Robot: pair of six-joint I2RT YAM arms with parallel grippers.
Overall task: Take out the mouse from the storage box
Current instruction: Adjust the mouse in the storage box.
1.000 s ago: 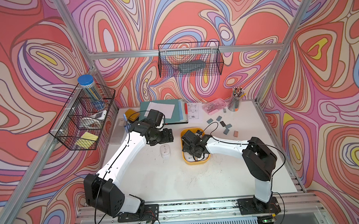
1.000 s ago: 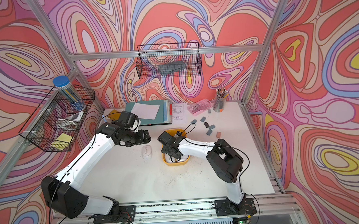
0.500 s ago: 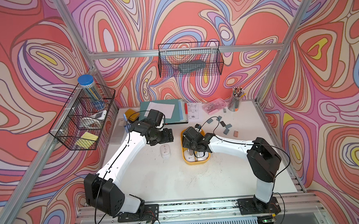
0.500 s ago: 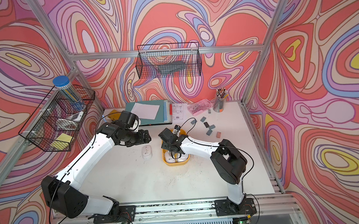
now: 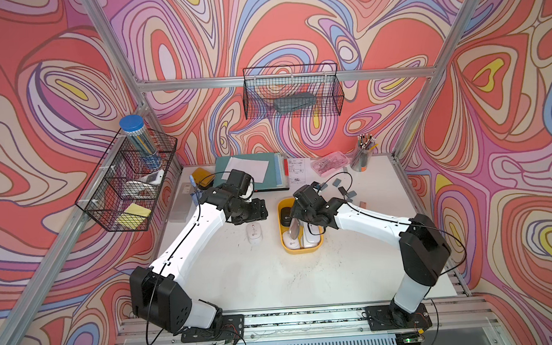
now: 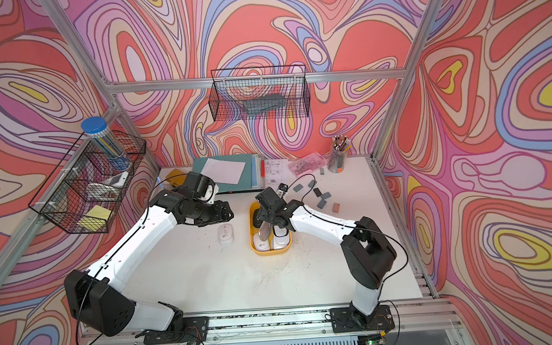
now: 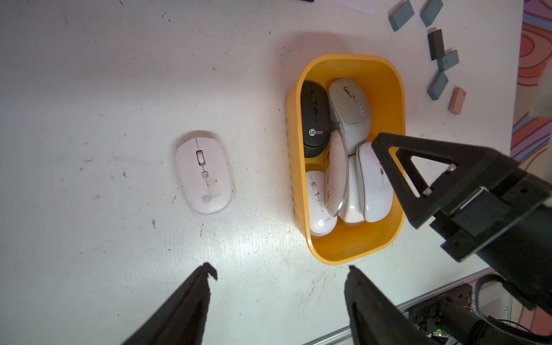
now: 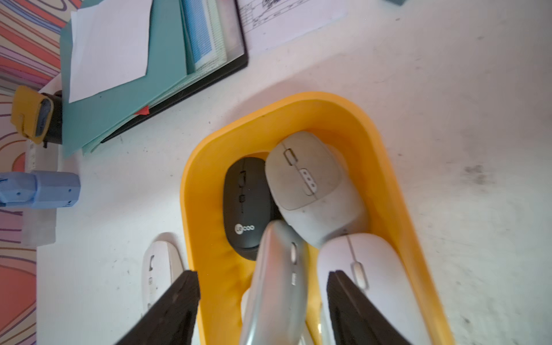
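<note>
While the left claw [image 7: 280,267] gapes empty, the right claw [image 8: 261,273] — open — is raised clear of a silver mouse [image 8: 277,298]

box: yellow storage box [image 8: 206,239] on the white table [image 8: 448,119] | inside: black Lecoo mouse [image 8: 248,206], grey mouse [image 8: 310,191] kinda overlapping it, white mouse [image 8: 379,274] | silver mouse [image 8: 277,298] tipped up on edge below the spread jaws of the right gripper [image 8: 261,274], clear of them | second white mouse [image 8: 158,268] just outside the box wall | teal folder [image 8: 119,113] further off
</note>
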